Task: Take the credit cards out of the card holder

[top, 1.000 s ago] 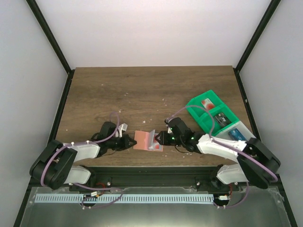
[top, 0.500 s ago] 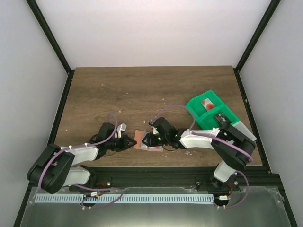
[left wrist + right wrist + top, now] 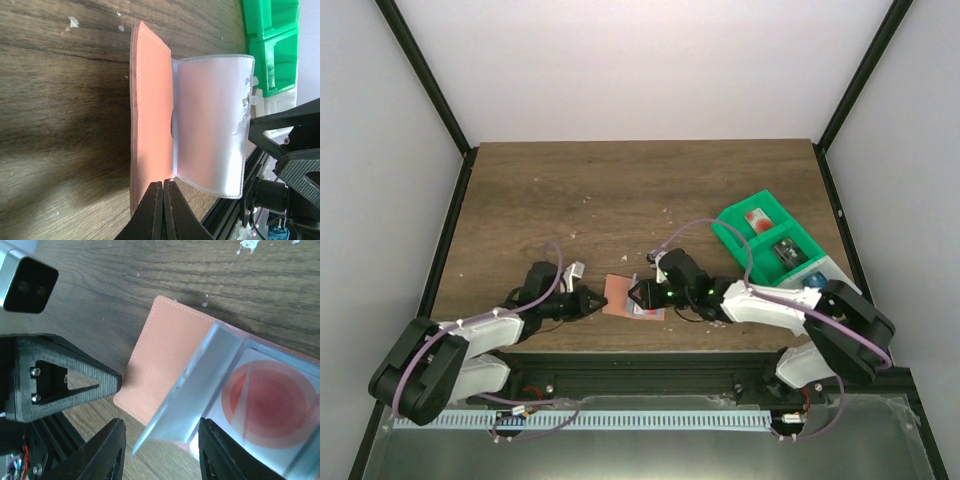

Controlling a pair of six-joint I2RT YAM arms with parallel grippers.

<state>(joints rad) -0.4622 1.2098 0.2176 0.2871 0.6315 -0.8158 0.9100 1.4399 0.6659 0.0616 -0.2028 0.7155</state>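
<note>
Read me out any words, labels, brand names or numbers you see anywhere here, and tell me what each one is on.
Nothing here can be read.
Red and white plastic card in the tan-pink folding card holder: tiny print beside its red circle, too blurred to read.
Loose cards in the green compartment tray: any print too small to read.

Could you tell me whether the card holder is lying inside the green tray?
No, the card holder lies open on the wooden table, apart from the green tray.
</note>
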